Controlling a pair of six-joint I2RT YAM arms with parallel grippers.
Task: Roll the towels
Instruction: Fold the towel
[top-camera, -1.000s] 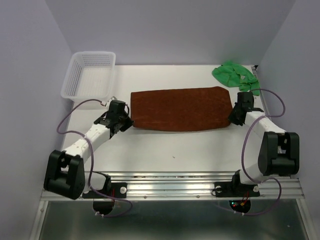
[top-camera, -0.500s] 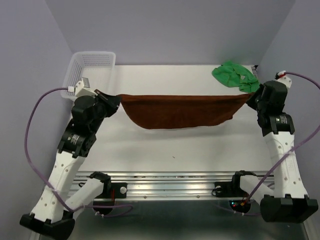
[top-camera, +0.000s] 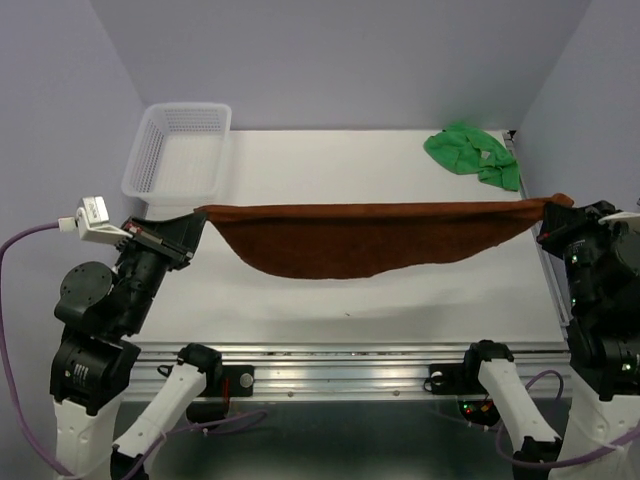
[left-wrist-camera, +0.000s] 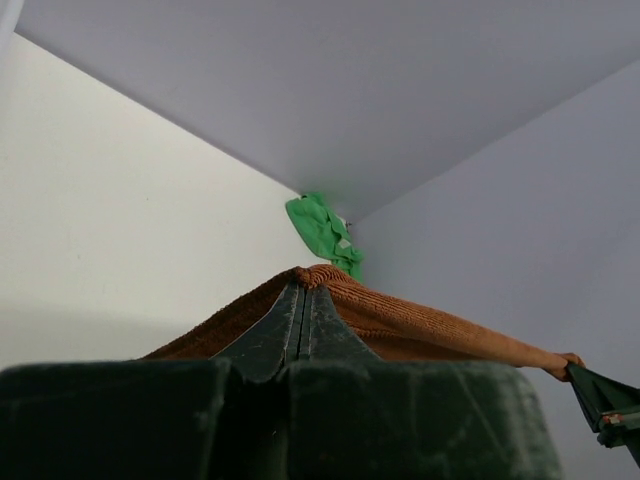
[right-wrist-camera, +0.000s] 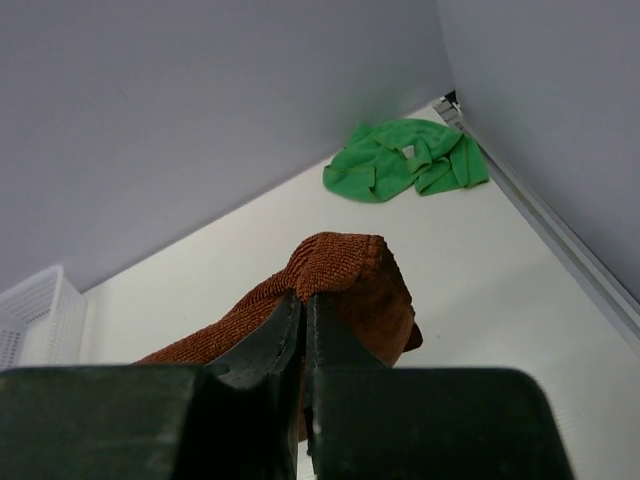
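Observation:
A brown towel (top-camera: 370, 238) hangs stretched in the air above the white table (top-camera: 330, 160), its top edge taut and its lower edge sagging. My left gripper (top-camera: 196, 216) is shut on its left corner (left-wrist-camera: 312, 274). My right gripper (top-camera: 550, 210) is shut on its right corner (right-wrist-camera: 335, 262). A crumpled green towel (top-camera: 472, 152) lies at the table's far right corner; it also shows in the left wrist view (left-wrist-camera: 322, 230) and the right wrist view (right-wrist-camera: 402, 158).
A white plastic basket (top-camera: 178, 150) stands at the far left of the table; its corner shows in the right wrist view (right-wrist-camera: 35, 310). Lilac walls close in the back and both sides. A metal rail (top-camera: 350, 362) runs along the near edge.
Both arms have risen and spread apart. The brown towel, flat on the table a second ago, now hangs lifted and pulled taut between the two grippers.

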